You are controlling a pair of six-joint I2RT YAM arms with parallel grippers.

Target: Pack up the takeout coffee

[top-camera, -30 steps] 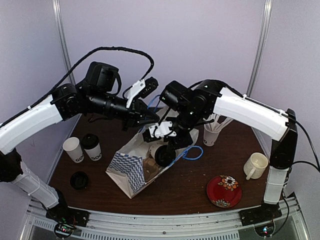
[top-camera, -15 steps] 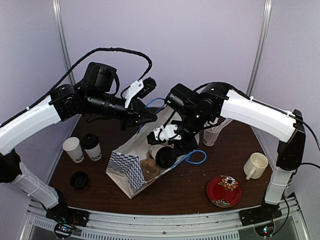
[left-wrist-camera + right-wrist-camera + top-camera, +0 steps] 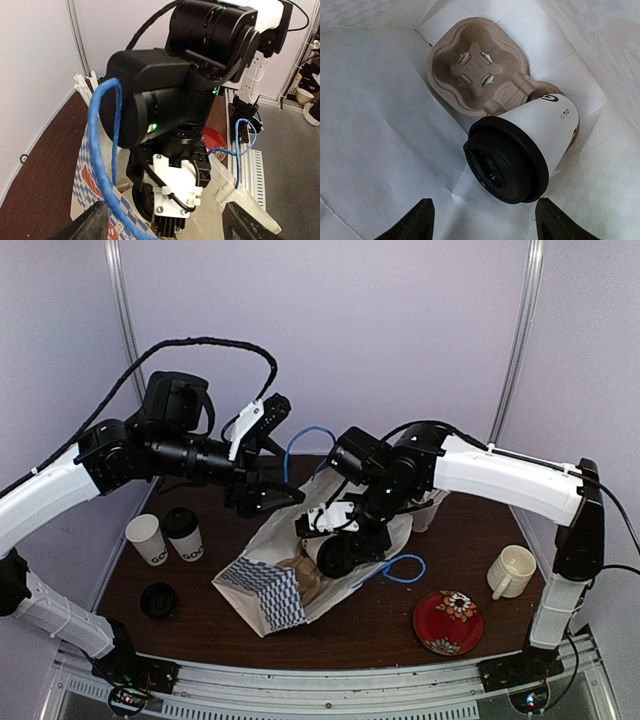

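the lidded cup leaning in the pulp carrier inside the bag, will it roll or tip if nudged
Probably yes: the lidded cup lies tilted with only its base on the pulp carrier, so its round side may roll. The black lid looks fully seated, so spilling seems less likely.

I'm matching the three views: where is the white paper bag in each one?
Top external: the paper bag sits open at the centre of the table, checkered side at lower left.
Left wrist: along the bottom edge, beneath the right arm.
Right wrist: its white inside fills the picture.
Shared landmark: the right tool, inside the bag's mouth in every view.
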